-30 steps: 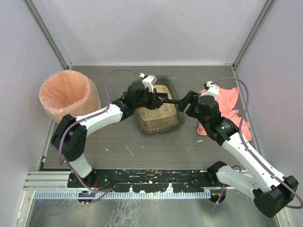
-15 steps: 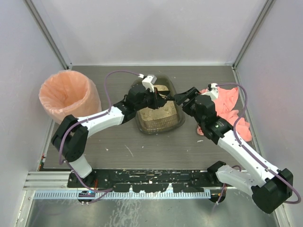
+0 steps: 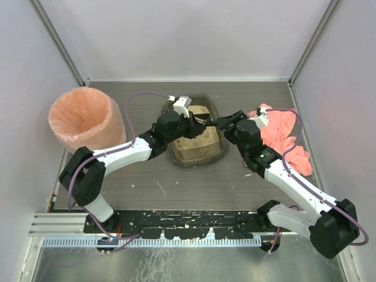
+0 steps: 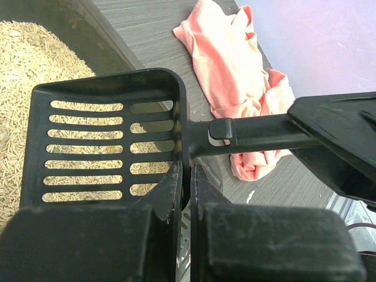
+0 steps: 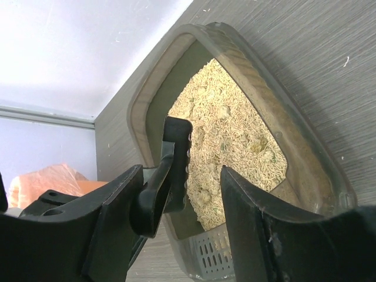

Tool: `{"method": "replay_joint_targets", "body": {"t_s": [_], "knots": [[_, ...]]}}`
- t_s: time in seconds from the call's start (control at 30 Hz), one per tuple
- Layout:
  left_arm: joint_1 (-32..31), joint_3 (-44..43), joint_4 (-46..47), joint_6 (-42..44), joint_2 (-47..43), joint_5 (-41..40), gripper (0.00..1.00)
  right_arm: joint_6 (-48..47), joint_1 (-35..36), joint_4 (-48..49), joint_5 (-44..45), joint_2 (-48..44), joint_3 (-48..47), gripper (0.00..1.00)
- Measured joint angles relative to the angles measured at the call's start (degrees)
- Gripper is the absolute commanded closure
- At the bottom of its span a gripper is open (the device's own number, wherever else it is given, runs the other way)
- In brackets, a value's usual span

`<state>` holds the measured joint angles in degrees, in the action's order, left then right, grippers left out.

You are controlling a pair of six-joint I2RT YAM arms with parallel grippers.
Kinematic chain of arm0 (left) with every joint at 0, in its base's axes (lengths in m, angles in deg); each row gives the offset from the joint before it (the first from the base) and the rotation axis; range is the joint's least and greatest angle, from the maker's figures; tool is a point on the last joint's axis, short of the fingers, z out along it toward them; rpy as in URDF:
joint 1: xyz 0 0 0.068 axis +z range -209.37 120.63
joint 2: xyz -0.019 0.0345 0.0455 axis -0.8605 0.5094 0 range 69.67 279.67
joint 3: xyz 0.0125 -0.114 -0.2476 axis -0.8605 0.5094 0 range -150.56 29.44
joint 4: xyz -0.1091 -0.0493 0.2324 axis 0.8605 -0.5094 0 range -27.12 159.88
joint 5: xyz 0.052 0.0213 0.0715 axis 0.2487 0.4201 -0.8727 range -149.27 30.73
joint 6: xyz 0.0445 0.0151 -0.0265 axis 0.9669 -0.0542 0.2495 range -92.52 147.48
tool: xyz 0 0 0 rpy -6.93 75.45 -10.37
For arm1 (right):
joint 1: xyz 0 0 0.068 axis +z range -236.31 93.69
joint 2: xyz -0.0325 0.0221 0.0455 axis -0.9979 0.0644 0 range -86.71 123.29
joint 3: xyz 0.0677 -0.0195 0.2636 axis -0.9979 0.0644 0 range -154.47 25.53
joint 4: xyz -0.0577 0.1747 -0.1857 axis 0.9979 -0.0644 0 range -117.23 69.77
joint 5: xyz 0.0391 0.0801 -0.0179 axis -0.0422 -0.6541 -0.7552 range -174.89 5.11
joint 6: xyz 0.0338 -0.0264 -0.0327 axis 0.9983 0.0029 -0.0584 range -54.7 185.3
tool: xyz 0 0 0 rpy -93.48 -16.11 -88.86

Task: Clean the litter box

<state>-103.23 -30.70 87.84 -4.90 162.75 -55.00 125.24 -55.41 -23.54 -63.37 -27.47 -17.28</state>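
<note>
the shallow dark olive-brown rectangular plastic litter box (image 3: 195, 155) with beige granular litter (image 5: 235, 135) sits mid-table on the grey wood-grain tabletop (image 3: 176, 185), between a round bin lined with a peach-pink bag (image 3: 87, 117) on its left and a crumpled salmon-pink cloth (image 3: 282, 132) on its right. a black slotted plastic scoop (image 4: 127, 150) hangs over the litter. the left gripper (image 4: 188, 170) has its jaws pinched together on the scoop's side wall next to the handle. the right gripper (image 5: 179, 176) reaches in from the cloth side with its jaws apart around the scoop's handle, which lies close against one finger (image 5: 117, 217) and well clear of the other (image 5: 258, 235).
</note>
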Motion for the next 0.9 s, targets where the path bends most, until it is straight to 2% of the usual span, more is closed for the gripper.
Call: {"method": "replay_joint_targets", "body": {"t_s": [0.33,0.7,0.9], "knots": [[-0.79,0.37,0.7,-0.63,-0.02,-1.16,1.0,0.24,0.0,3.56,-0.17,2.25,0.04,0.56],[-0.98,0.42,0.7,-1.09,-0.02,-2.1,1.0,0.85,0.0,5.07,-1.31,3.28,0.31,0.6],[-1.05,0.39,0.7,-1.07,0.0,-2.12,1.0,1.31,0.0,5.29,-2.32,3.43,0.31,0.68]]}}
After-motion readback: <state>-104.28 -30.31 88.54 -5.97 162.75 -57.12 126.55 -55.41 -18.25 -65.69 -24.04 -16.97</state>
